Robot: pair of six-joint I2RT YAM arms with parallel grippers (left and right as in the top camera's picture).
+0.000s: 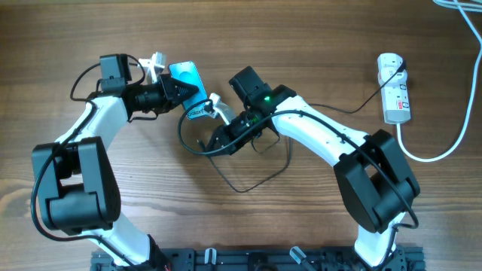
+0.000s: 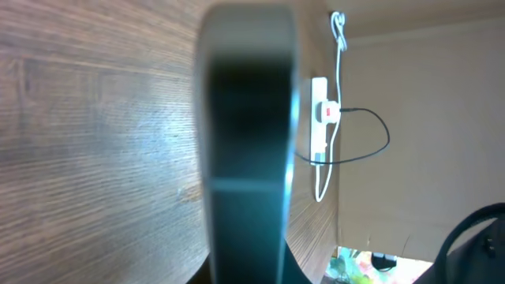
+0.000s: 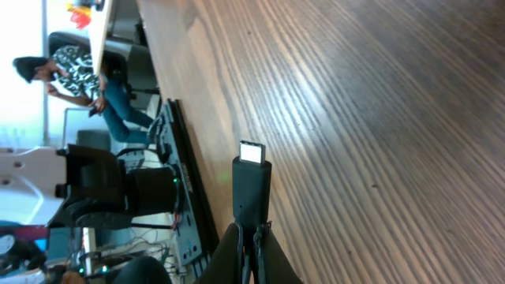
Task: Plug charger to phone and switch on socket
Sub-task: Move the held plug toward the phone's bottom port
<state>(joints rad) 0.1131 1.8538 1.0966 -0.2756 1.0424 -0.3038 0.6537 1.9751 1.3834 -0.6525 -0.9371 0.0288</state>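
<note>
Looking down from overhead, we see the left gripper (image 1: 181, 88) closed on the phone (image 1: 185, 76), which sits left of centre over the table (image 1: 301, 45) with its turquoise screen tilted rather than lying flat; in the left wrist view the phone (image 2: 246, 142) stands edge-on as a dark, blurred slab filling the middle, and we cannot make out the fingers themselves there. The right gripper (image 1: 204, 110) is just beside the phone, on the side nearer the arm bases; its jaws are pinched tight on the plug end of the charger (image 1: 239, 181), whose thin black cable trails in loops under the right arm and runs off towards the socket (image 1: 395, 89). In the right wrist view the charger (image 3: 252, 183) points up from between the fingers (image 3: 233, 251), its metal tip bare with only wood grain behind it, so it is not in the phone. The socket lies well apart at the right edge, a thick white cord (image 1: 440, 154) curving from it; the left wrist view shows a red mark on the socket (image 2: 319, 118), but we cannot tell how the switch stands.
</note>
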